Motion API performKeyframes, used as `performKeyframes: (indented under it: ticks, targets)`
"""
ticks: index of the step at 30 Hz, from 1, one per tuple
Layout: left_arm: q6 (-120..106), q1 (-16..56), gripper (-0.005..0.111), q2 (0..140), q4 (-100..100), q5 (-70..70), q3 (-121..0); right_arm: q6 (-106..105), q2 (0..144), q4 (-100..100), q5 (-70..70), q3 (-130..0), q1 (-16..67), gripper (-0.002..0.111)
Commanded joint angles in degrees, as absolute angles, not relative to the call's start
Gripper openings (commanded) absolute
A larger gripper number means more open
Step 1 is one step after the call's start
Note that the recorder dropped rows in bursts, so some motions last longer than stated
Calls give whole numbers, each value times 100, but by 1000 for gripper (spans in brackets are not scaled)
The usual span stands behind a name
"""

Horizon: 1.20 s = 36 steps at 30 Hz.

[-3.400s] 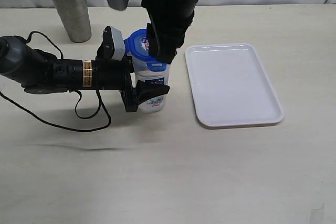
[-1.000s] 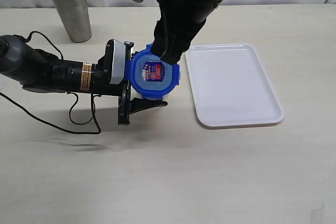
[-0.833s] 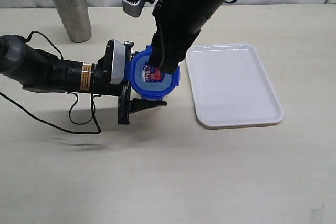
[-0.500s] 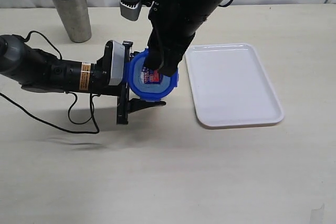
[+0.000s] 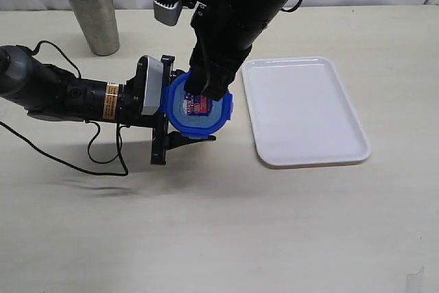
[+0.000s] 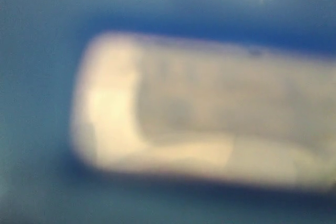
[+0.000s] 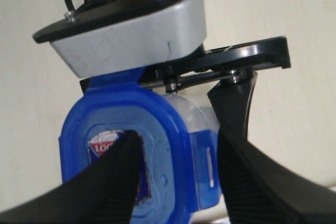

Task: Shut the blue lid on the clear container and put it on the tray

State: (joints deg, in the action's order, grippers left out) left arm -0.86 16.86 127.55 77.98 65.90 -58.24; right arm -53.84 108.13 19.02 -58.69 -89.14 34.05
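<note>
Lighting and image quality, three views.
Exterior: bright, even, diffuse light. Faint soft shadows lie on the table (image 5: pixel 274 238) on the near side of the left arm (image 5: pixel 62 94) and cable (image 5: pixel 68 162). The tray (image 5: pixel 309 111) is bright, its rim clearly defined. The cup (image 5: pixel 92 15) shows soft vertical sheen and no hard glare. Focus is sharp across the frame. Left wrist: wholly out of focus, a blue wash with a pale smear and one thin white glare streak. Right wrist: lid (image 7: pixel 173 145) and container (image 7: pixel 195 115) acceptably sharp. The near black fingers (image 7: pixel 105 192) are soft-edged and dark, with faint ribbing.

Sticker (image 7: pixel 106 145) on the blue lid (image 7: pixel 176 129): "LOC"
</note>
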Motion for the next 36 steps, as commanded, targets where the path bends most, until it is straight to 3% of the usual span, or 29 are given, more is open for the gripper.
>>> performKeyframes:
  ticks: [1,11,20,31,36]
  targets:
    - [177,1732,0,12754,7736,6548,-5806,-5329,11277,1572,-6331,-8726,3411,42]
    - [199,1732,0,12754,7736,6660,-5806,-5318,11467,1557,-6452,-8726,3411,42]
    - [1015,1732,0,12754,7401,6639,-5806,-4693,10983,972,-5395,-8726,3411,42]
    - [1253,1732,0,12754,7280,6544,-5806,-2092,10122,939,-4199,-8726,3386,42]
    - [1351,1732,0,12754,7280,6544,-5806,-797,9983,985,-4453,-8726,3205,42]
